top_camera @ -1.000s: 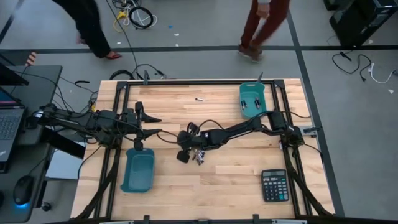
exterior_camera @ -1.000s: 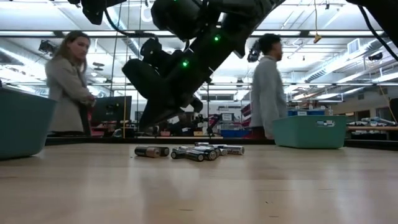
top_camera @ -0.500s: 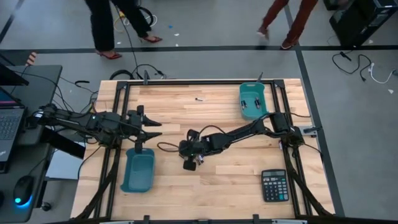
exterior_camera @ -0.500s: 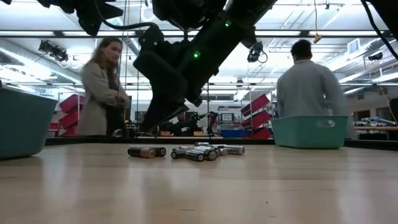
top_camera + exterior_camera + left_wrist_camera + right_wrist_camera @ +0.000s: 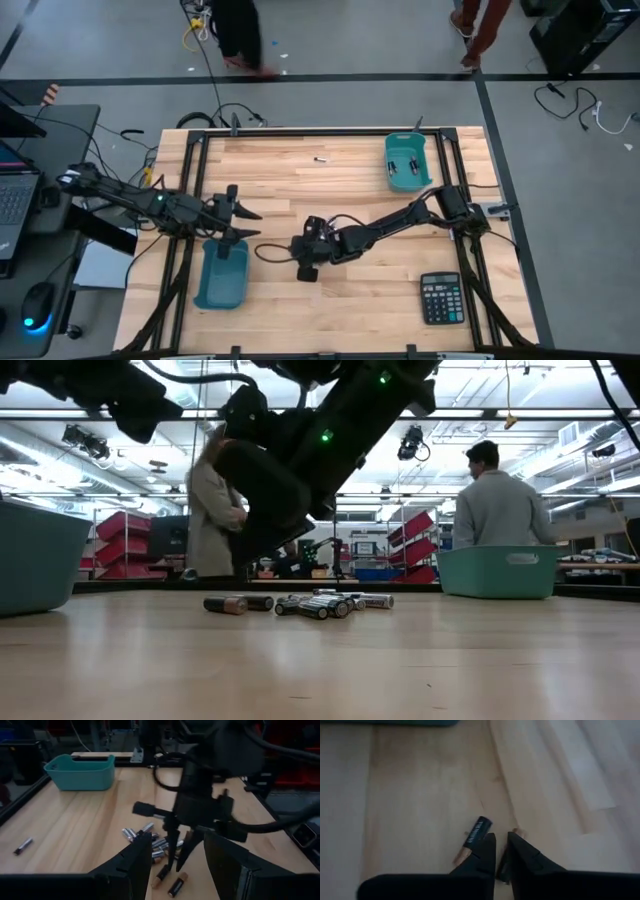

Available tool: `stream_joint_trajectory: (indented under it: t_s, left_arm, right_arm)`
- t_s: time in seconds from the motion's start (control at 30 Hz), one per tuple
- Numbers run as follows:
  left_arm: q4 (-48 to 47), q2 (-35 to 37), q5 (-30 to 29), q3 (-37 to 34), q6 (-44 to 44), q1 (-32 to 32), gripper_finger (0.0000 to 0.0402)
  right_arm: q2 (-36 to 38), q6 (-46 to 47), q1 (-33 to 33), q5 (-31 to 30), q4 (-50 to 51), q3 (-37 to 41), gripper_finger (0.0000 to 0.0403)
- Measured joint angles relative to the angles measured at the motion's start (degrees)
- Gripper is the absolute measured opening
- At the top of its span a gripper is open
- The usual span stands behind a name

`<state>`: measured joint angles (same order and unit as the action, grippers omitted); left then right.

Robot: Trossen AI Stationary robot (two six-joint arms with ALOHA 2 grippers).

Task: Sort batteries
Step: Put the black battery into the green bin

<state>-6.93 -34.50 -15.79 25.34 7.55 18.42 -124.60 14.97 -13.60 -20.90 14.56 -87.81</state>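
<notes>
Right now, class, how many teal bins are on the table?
2: one bin on the left side, the other bin on the right side, toward the top of the high view. None seems hidden.

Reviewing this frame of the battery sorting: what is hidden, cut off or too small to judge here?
- High view: the battery pile is covered by the right gripper and its arm.
- Right wrist view: a second battery is partly hidden behind that gripper's fingers; whether they touch it is unclear.
- High view: contents of the far teal bin are too small to identify.
- Low view: the batteries overlap, so no count.
</notes>
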Motion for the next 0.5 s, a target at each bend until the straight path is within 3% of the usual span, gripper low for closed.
stream_joint_trajectory:
  t_s: [0.17,0.5]
  left_arm:
    - [0.44,0.00,-0.06,-0.61,-0.07,1.76,0.0182]
    - [1.96,0.00,-2.20,-0.61,-2.65,3.19,0.0182]
  right_arm:
    - [0.00,0.70,2.06,6.86,0.72,0.00,0.0083]
    - [0.00,0.64,3.28,7.27,2.87,-0.02,0.0168]
